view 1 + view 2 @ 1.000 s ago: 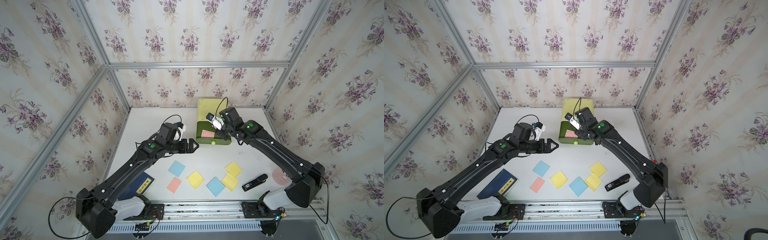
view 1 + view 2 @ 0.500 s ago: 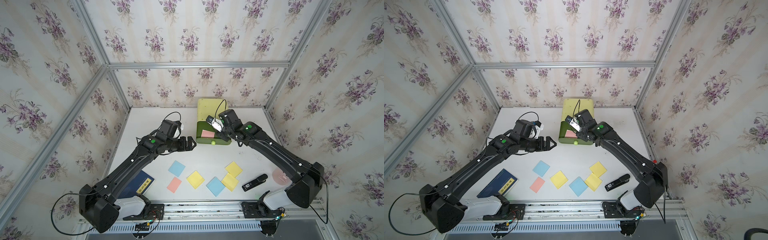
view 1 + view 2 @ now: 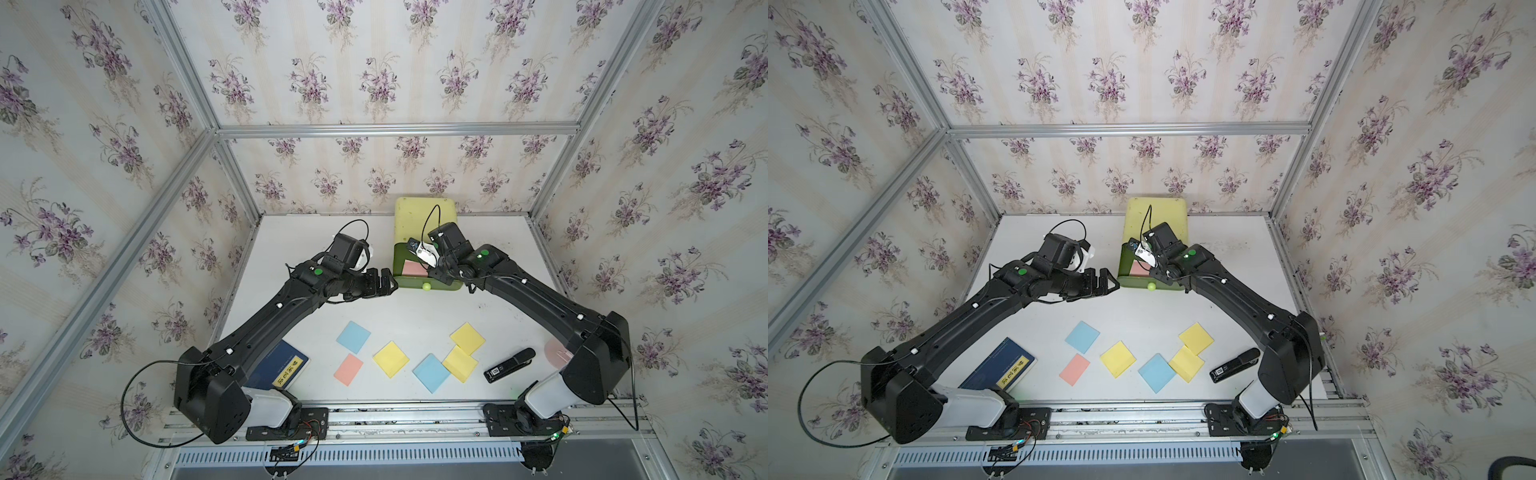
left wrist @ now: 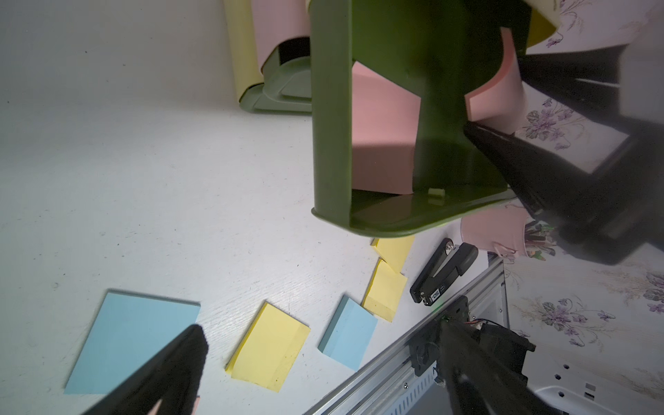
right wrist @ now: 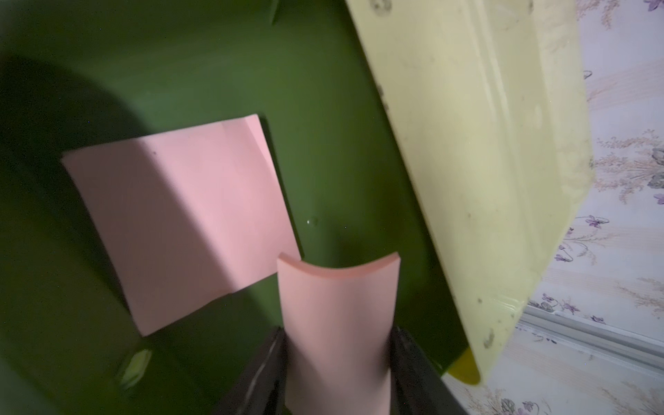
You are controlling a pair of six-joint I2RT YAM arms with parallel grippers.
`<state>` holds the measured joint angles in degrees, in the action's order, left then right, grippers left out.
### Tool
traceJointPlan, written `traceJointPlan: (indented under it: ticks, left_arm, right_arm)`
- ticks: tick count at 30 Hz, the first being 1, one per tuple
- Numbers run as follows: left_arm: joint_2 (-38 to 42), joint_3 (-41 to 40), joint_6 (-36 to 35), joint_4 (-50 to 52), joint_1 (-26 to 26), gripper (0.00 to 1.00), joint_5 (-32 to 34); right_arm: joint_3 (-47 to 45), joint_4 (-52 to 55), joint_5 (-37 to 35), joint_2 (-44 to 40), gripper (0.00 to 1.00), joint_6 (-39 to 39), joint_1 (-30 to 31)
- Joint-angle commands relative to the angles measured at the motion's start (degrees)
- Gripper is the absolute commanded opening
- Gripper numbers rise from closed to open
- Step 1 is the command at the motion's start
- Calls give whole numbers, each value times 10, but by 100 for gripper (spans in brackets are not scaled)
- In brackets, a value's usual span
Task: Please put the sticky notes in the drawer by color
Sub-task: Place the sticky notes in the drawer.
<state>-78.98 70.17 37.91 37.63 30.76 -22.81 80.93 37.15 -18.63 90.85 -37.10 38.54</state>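
The drawer (image 3: 424,220) stands at the back with its top tray (image 3: 440,286) pulled out; one pink sticky note (image 5: 179,222) lies flat inside. My right gripper (image 5: 337,334) hangs over that tray, holding a curled pink sticky note (image 5: 337,298). My left gripper (image 3: 384,282) is open and empty, just left of the tray's front corner. On the table in front lie two blue notes (image 3: 353,336) (image 3: 431,372), a pink one (image 3: 348,369) and three yellow ones (image 3: 390,359) (image 3: 459,363) (image 3: 467,338).
A dark blue book (image 3: 282,365) lies under the left arm at the front left. A black stapler (image 3: 509,365) and a pink cup (image 3: 555,351) sit at the front right. A metal rail (image 3: 395,411) runs along the front edge.
The left arm has shifted and its gripper has edged a little toward the drawer. The right gripper has shifted slightly over the open tray with the pink note still in it.
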Motion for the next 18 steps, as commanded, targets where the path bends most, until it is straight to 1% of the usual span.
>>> traceJointPlan:
  ticks: [1, 6, 10, 15, 18]
  left_arm:
    - [-3, 6, 0, -3, 0, 99, -4]
    - [-4, 11, 0, -3, -1, 99, -2]
    - [-2, 8, 0, -7, 0, 99, -4]
    - [7, 6, -11, -4, 0, 99, 9]
    - [7, 4, -14, -3, 0, 99, 11]
  right_arm:
    - [7, -9, -7, 11, 49, -18, -3]
    - [14, -12, 12, 18, 49, -29, -21]
    - [39, 10, 36, 33, 50, -34, -23]
    - [29, -1, 48, 29, 50, -45, -26]
    - [22, -10, 38, 36, 50, -58, -27]
